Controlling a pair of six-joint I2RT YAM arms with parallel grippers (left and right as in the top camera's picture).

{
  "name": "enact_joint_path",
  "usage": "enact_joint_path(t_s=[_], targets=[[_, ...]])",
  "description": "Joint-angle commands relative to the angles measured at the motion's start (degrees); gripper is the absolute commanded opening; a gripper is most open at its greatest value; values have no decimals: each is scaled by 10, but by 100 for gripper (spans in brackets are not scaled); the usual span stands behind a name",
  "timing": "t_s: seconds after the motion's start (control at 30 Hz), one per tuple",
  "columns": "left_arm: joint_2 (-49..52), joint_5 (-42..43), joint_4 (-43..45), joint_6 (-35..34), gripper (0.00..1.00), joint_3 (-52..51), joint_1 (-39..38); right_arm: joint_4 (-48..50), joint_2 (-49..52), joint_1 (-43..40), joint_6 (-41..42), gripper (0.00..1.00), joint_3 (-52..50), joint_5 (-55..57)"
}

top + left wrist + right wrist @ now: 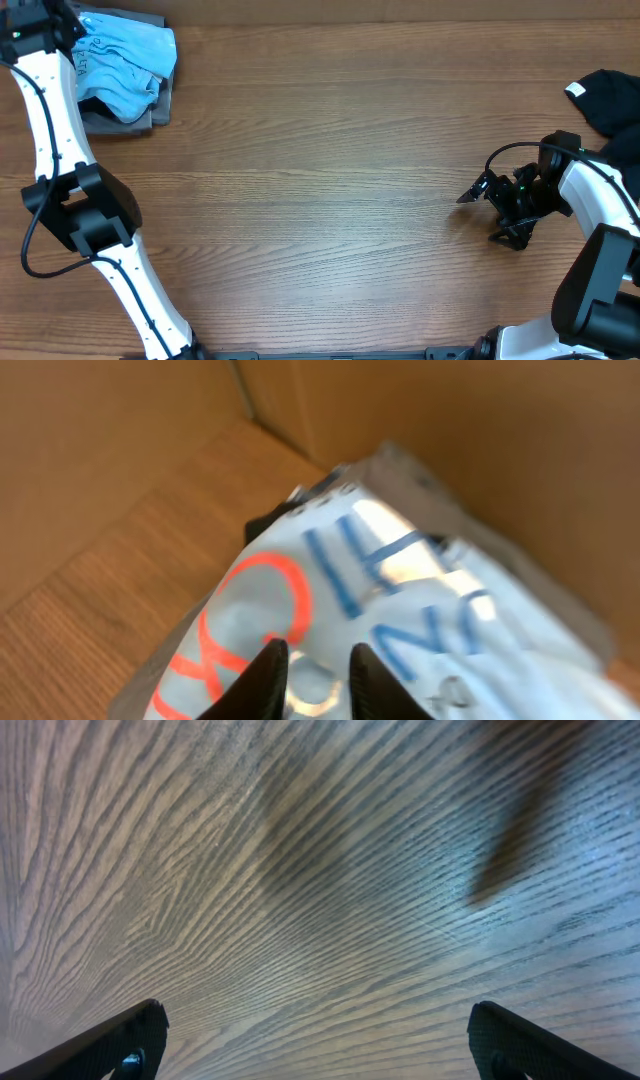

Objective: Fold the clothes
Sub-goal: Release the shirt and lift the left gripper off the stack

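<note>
Where the left arm reaches into the far left corner of the brown wood-grain surface [330,150], we see a crumpled light-blue cotton T-shirt [125,62] lying on top of a flat grey garment [155,112]. The shirt is bunched, not folded flat, and the grey one shows along the pile's far, near and right edges.

In the left wrist view, the left fingers [268,678] are well above the shirt's print, red-orange and blue lettering on pale fabric, all blurred. We note a narrow gap between them with fabric showing in it. They just hover. A plain brown panel [480,430] stands behind the pile.

A soft black garment with a small white tag [608,98] lies at the far right edge, well apart from the blue pile.

The right fingers [115,1045] are spread wide and released, with nothing between them and only bare wood below. In the overhead view we see them near the right side of the surface, on the near side of the black garment and apart from it.
</note>
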Motion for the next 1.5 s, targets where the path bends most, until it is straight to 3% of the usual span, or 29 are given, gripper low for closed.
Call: enact_joint_path(t_s=[0.0,0.23,0.33,0.47,0.83,1.0,1.03,1.07,1.17,1.27,1.47], targets=[[42,9,-12,16,29,1,11,3,2,2,3,100,-3,-3],[84,-11,-14,16,34,1,17,-8,2,2,3,100,-3,-3],[85,-15,-9,16,44,1,26,-8,2,2,3,100,-3,-3],[74,-14,-9,16,50,1,38,-8,2,2,3,100,-3,-3],[43,16,-24,21,57,1,64,-6,2,2,3,100,-3,-3],[28,44,-23,21,57,1,55,-6,2,2,3,100,-3,-3],[12,40,-23,26,53,1,47,-6,2,2,3,100,-3,-3],[-2,39,-24,28,55,1,40,-6,2,2,3,100,-2,-4],[-46,40,-28,27,83,1,21,-10,0,2,3,100,2,-10],[-96,44,-46,27,99,1,-5,-17,-7,2,3,100,16,-19],[-186,68,-102,27,100,1,-61,-41,-88,2,3,99,42,-21]])
